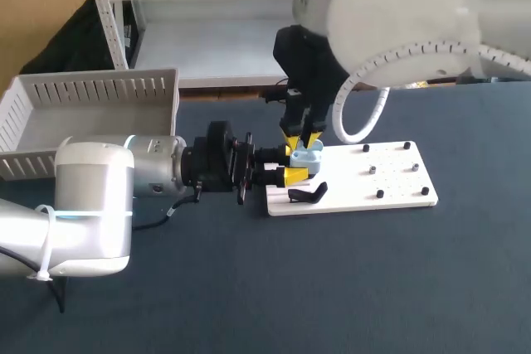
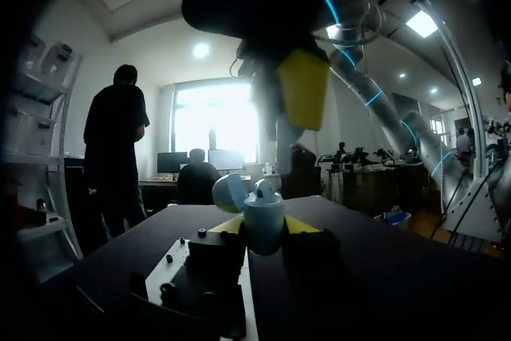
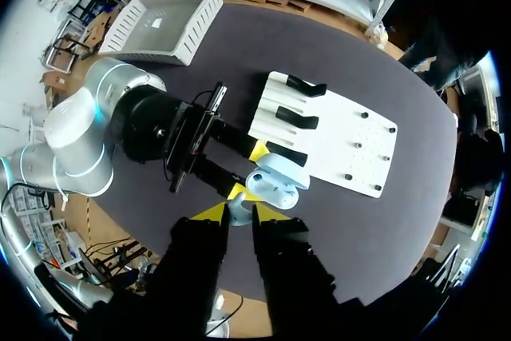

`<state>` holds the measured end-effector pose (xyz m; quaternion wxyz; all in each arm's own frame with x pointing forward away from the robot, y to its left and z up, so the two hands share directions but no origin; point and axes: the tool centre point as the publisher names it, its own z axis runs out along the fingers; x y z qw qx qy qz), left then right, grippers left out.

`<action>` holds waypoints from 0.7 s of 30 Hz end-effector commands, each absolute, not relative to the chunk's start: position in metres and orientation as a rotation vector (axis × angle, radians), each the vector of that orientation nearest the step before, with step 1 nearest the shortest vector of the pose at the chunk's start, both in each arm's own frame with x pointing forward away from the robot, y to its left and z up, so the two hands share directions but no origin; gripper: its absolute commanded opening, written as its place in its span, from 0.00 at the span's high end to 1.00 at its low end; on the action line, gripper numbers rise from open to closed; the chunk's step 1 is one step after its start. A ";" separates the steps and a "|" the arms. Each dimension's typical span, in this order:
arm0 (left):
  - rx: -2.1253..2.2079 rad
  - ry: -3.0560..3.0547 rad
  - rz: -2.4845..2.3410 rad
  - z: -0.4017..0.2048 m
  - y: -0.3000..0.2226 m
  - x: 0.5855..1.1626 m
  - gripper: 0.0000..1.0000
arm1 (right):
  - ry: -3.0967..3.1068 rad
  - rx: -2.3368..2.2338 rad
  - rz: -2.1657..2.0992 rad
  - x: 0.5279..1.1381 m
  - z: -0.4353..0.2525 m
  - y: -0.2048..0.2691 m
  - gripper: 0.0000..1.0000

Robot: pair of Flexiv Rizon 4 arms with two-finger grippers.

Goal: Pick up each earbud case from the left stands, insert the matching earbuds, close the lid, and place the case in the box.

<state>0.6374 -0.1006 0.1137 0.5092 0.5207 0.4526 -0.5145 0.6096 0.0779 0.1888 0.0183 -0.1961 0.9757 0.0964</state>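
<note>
**Blue case held between two claws at the white board's left end**

At the far left of the dark table (image 1: 348, 288) sits the white slatted box (image 1: 93, 87), with nothing of the task's showing in it. In front of it my left arm (image 1: 91, 205) lies low and level across the table. The left gripper (image 1: 292, 165) is clamped sideways on the light blue earbud case (image 1: 307, 157), one yellow tip on each flank. It holds the case at the left end of the white stand board (image 1: 390, 181), with the lid (image 2: 228, 193) tipped open. In the left wrist view a small rounded piece shows at the case's top, though I cannot tell if it is seated.

Right over the case the right gripper (image 3: 239, 213) points straight down from the arm coming in at the upper right. Its tips pinch a small pale earbud (image 3: 238, 215), close by the open case. Near the case, black stands (image 1: 309, 193) rest on the board, and small black pegs (image 1: 380, 194) dot its right half.
</note>
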 end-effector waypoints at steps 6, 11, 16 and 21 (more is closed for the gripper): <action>1.253 1.088 -1.240 0.113 -0.101 0.638 1.00 | 3.044 -0.605 0.305 0.614 0.186 0.079 1.00; 1.253 1.088 -1.240 0.113 -0.101 0.638 1.00 | 3.048 -0.600 0.302 0.616 0.184 0.079 1.00; 1.253 1.088 -1.240 0.113 -0.101 0.638 1.00 | 3.051 -0.599 0.299 0.617 0.181 0.081 1.00; 1.253 1.088 -1.240 0.113 -0.101 0.638 1.00 | 3.056 -0.587 0.299 0.619 0.179 0.080 1.00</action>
